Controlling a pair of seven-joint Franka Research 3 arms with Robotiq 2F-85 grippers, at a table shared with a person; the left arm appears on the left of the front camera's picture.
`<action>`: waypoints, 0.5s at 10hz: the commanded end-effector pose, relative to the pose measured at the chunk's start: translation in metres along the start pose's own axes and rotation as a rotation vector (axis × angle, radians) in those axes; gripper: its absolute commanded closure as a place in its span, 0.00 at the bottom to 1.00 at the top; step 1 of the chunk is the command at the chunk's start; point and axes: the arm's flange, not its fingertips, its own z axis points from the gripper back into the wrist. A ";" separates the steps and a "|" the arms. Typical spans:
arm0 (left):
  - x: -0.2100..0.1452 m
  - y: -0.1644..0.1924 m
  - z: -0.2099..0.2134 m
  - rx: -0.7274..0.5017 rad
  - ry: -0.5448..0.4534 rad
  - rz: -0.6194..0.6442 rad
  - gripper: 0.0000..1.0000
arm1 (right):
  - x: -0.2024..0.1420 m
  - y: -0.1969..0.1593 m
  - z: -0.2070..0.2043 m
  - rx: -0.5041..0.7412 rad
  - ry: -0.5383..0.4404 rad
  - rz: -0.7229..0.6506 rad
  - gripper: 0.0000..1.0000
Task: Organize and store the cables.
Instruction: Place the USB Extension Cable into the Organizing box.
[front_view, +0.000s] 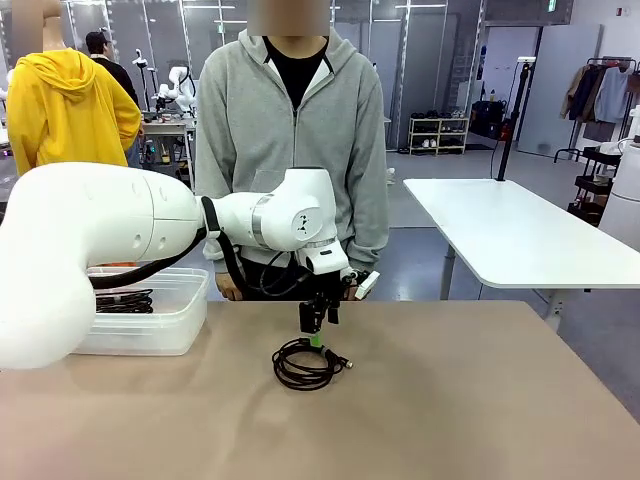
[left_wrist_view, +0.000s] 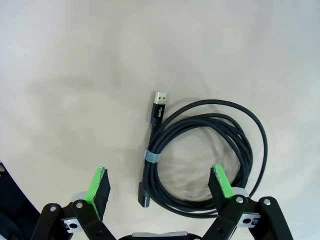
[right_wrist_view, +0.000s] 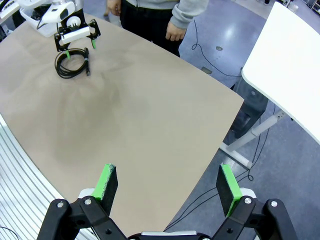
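1. The wide tan-topped bench (front_view: 480, 400) spans the near foreground; a person in a grey hooded sweatshirt (front_view: 290, 130) stands at its far edge, hands low by the edge.
2. The white left robot arm (front_view: 130, 230) reaches in from the left to the middle of the bench.
3. A clear rectangular plastic bin (front_view: 150, 320) sits on the bench's left side, with a black coiled cable bundle (front_view: 125, 300) lying inside.
4. A second coil of thin black braided cable (left_wrist_view: 210, 150), bound by a grey strap, lies flat on the bench near its middle, one silver USB plug (left_wrist_view: 159, 99) sticking out.
5. The left gripper (left_wrist_view: 162, 185), black with green pads, hangs directly above this coil; its jaws stand wide apart, one pad outside the loop and the other over its far side, gripping nothing.
6. The right gripper (right_wrist_view: 167, 185) is held high above the bench's right side, well apart from the cable, jaws spread wide and empty.
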 end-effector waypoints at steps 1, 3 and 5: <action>0.003 0.011 0.003 0.031 0.011 -0.001 0.00 | 0.000 0.000 0.000 0.004 0.006 0.001 0.00; 0.003 0.013 -0.002 0.027 0.025 -0.014 0.00 | 0.000 0.000 0.000 0.004 0.006 0.001 0.00; 0.006 0.014 -0.008 0.029 0.086 -0.090 0.00 | 0.000 0.000 0.000 0.004 0.006 0.001 0.00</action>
